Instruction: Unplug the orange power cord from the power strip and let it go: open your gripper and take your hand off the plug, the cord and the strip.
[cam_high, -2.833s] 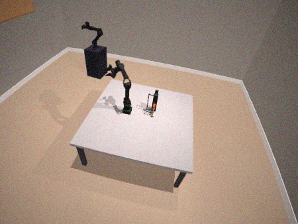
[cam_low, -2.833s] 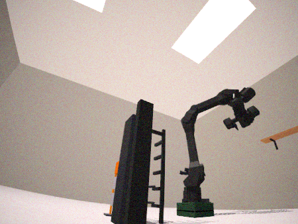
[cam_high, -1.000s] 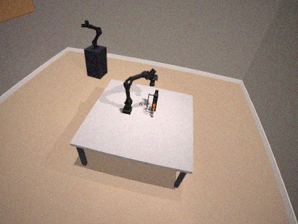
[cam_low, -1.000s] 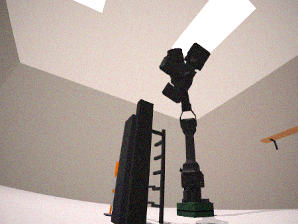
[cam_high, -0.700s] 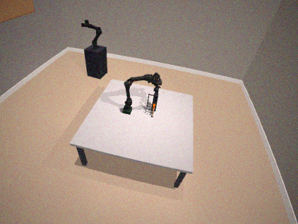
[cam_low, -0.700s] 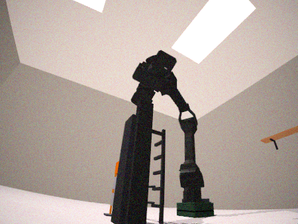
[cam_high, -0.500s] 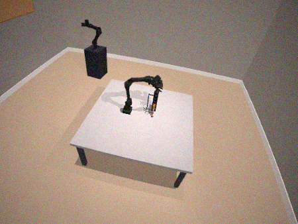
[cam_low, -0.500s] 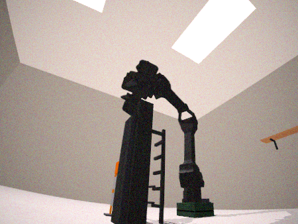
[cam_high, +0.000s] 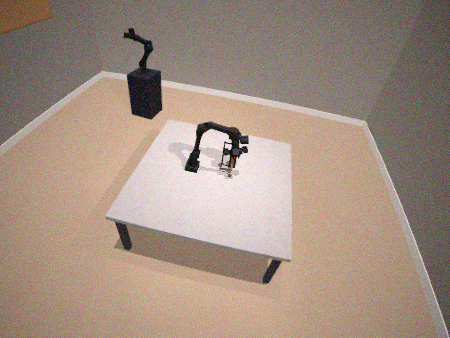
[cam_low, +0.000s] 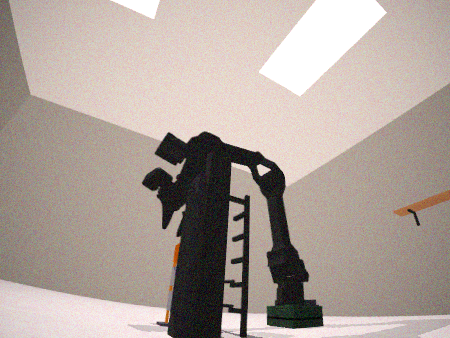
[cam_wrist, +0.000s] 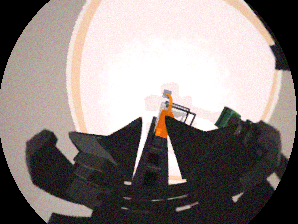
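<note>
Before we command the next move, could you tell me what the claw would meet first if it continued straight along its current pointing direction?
Probably the orange plug: in the wrist view it sits between the claw fingers, directly ahead atop the power strip. The gap remaining is unclear.
</note>
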